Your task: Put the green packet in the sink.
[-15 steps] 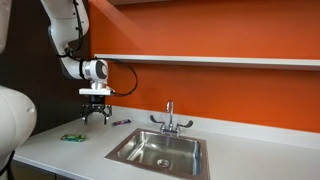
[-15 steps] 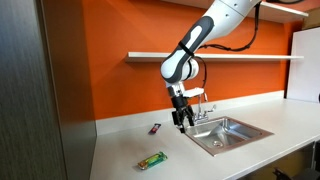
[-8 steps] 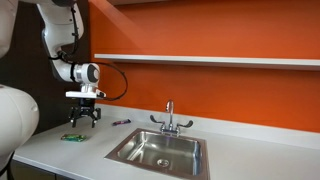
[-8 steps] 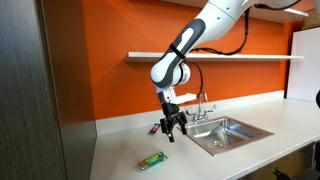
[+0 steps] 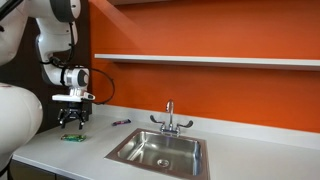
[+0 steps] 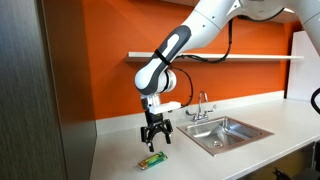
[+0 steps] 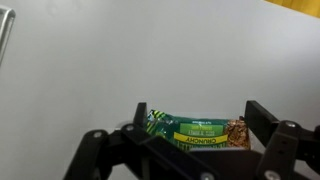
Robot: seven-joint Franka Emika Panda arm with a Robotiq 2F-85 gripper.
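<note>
A white countertop (image 5: 250, 150) runs along an orange wall (image 5: 220, 35), with 2 long shelves (image 5: 220, 61) mounted on the wall above it. In an exterior view a dark panel (image 6: 40, 90) stands at the counter's end.

There is 1 sink (image 5: 180, 148), a steel basin set into the counter. It has 1 chrome faucet (image 5: 170, 117) with 2 handles at its 12 o'clock edge.

There is 1 green packet (image 5: 72, 138). It lies flat on the bare counter at about 9 o'clock from the sink and well apart from it. In the wrist view its printed face (image 7: 198, 130) shows toward 6 o'clock of the picture.

There is 1 small purple object (image 5: 120, 123) near the wall, at roughly 10 o'clock from the sink.

There is 1 arm, carrying the gripper (image 6: 154, 142), which hangs just above the packet and points down. Its 2 fingers (image 7: 143, 115) are spread apart and hold nothing. In the wrist view the packet sits between them, 1 finger at its 9 o'clock end and 1 at its 3 o'clock end. The tips do not touch the counter.
</note>
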